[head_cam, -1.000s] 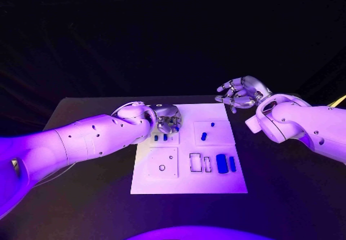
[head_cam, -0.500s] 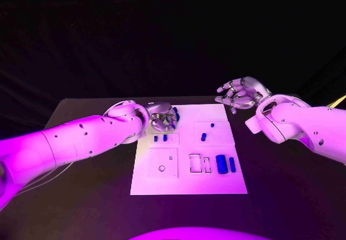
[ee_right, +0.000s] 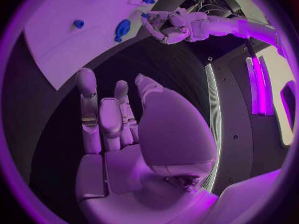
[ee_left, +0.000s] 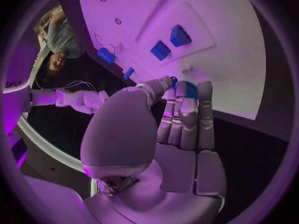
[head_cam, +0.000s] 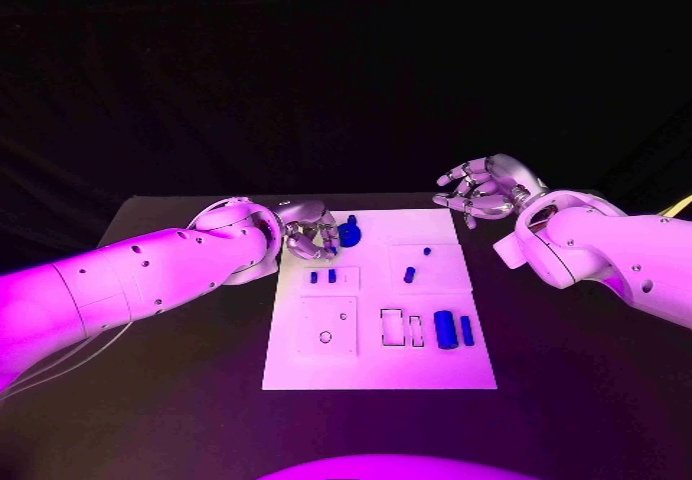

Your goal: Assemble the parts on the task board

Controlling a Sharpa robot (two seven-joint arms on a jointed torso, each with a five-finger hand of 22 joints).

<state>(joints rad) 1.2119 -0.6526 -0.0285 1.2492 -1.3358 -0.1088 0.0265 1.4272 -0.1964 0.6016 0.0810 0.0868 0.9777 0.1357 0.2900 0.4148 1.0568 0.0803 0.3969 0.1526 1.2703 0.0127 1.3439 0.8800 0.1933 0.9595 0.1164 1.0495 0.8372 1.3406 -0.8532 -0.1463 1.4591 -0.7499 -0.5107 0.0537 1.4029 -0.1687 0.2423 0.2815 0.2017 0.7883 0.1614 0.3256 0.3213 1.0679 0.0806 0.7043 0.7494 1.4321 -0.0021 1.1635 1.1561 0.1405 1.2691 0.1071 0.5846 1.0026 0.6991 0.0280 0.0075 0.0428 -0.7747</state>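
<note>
A blue part (head_cam: 349, 233) is held pinched in the left hand (head_cam: 310, 238) above the task board (head_cam: 378, 375) far-left corner, seating being judged next, while the right hand (head_cam: 488, 186) is kept empty, fingers spread.

Your left arm is reaching in low across the tabletop (head_cam: 173, 420), and its robot hand (head_cam: 313, 238) is curling its fingers (ee_left: 187, 112) around a small blue part (head_cam: 349, 233), apparently pinched at the tips. Your right robot hand (head_cam: 483, 187) is hovering raised, fingers spread, holding nothing.
</note>
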